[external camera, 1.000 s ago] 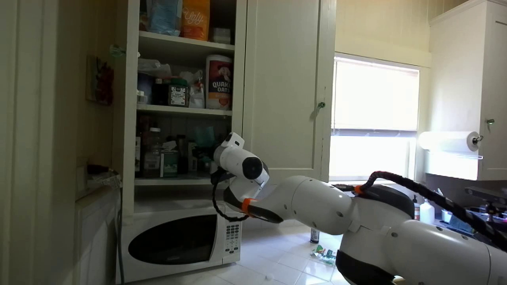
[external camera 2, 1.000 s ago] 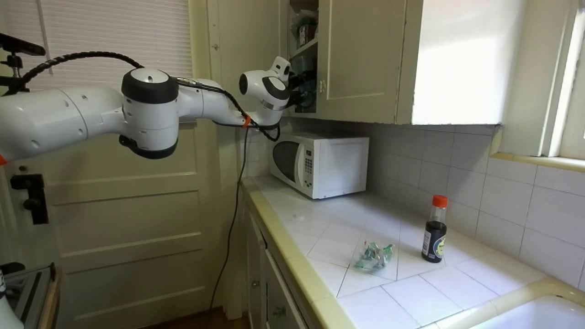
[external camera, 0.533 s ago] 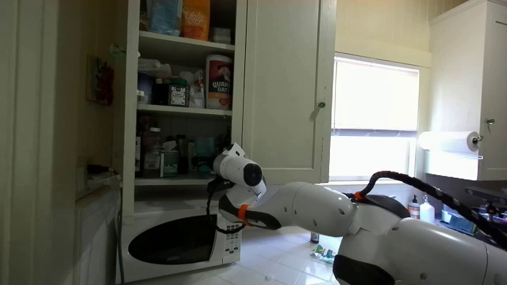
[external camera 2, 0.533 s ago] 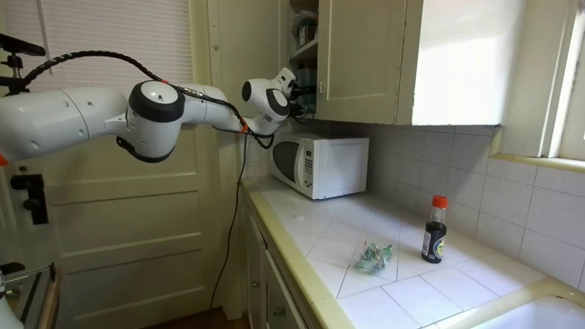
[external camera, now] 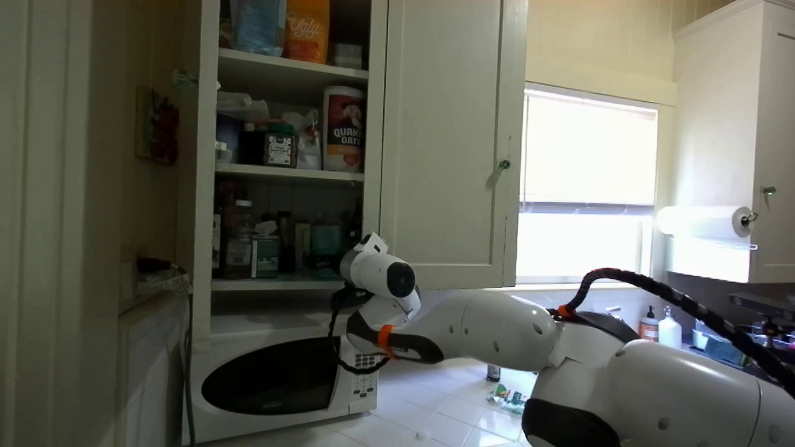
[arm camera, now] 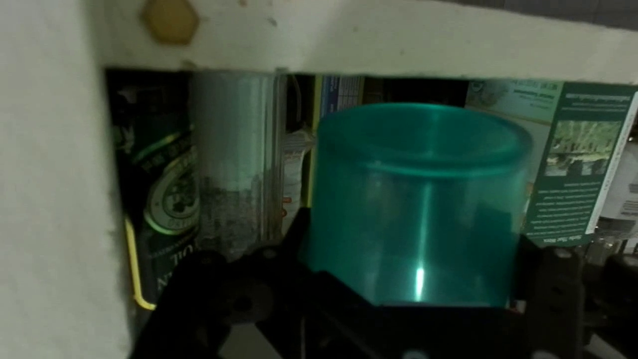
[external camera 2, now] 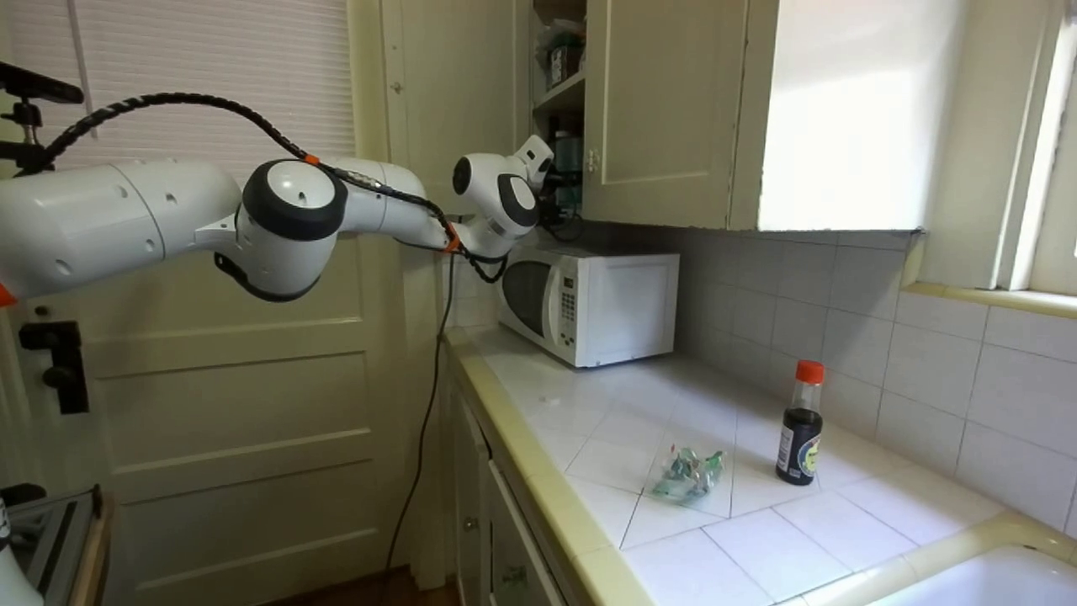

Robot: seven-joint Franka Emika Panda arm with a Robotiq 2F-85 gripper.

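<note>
The step in hand appears to be the handling of a gripped item at the lowest cabinet shelf. The gripper grasps the teal cup, with its fingers set against opposite sides of the wall. The cup is in the cabinet opening, above the shelf and near the upright post (the wrist view is inverted: print reads upside down, so the board along its upper edge lies beneath the cup). A dark oil container and a clear vessel stand on the post side; a green box stands on the opposite side. Whether the cup is bound inward or outward is not determinable from its position. In either case, the next move calls for steady clamping force, a level cup, and clearance from shelf, post and neighbouring containers. Visibility is limited: in an exterior view the arm masks most of the gripper, and in an exterior view the cabinet door cuts off the shelf. The finger bodies merge into shadow in the wrist view, hiding the cup's far end. Whether the cup sits over the shelf or just ahead of its front edge is hard to judge.
</note>
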